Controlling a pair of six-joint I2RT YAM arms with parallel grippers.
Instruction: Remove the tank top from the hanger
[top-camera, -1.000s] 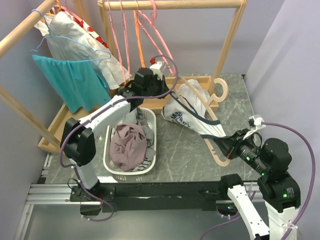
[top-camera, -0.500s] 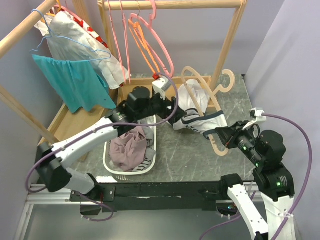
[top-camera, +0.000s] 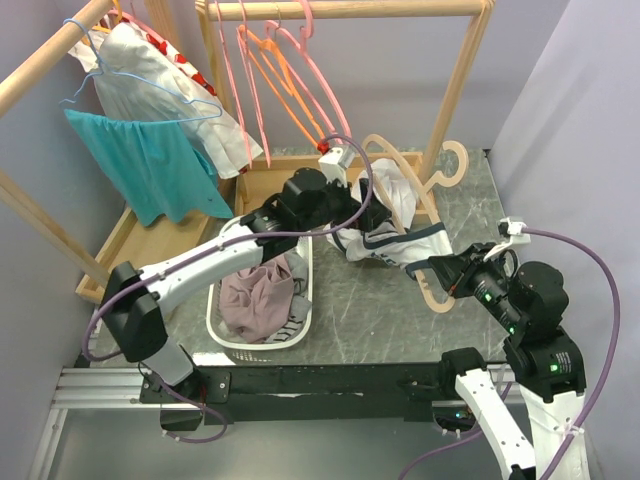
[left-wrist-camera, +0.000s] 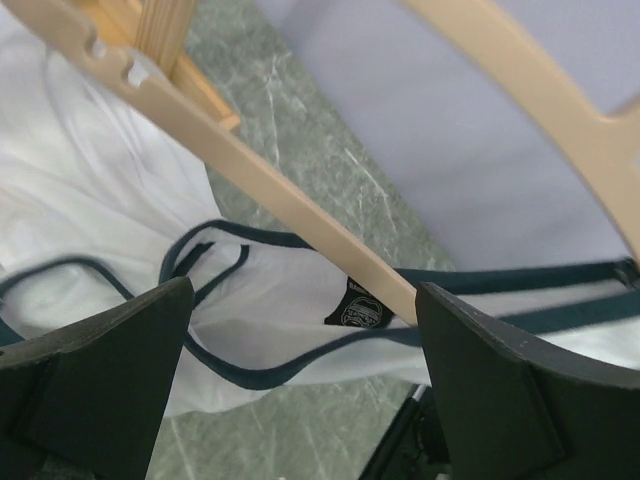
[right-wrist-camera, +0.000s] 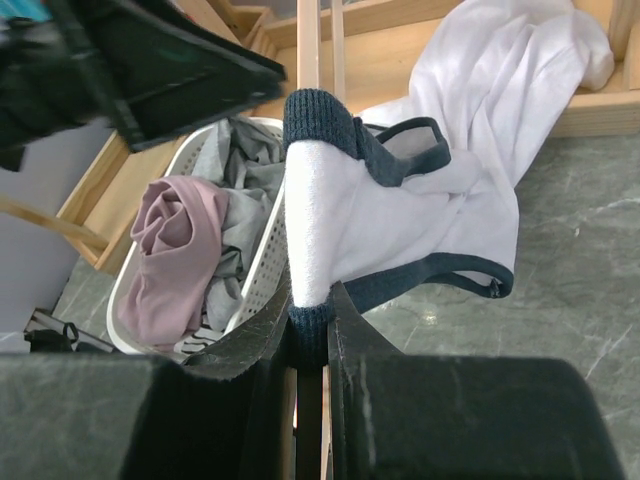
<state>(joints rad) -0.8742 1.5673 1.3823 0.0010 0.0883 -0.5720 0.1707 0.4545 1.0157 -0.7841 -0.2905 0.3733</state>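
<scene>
While my right jaws pinch hanger (top-camera: 432, 293) arm, tank top (top-camera: 385, 235) drapes over it, right of basket (top-camera: 303, 290); left jaws gape wide, empty. Removal not done: straps need slipping off.

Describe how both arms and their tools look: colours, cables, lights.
Both arms have white links and bulky black joints. The left arm and right arm each trail a looping purple cable. Small green lights glow on the right arm. The left tool and right tool are matte black and blocky.
</scene>
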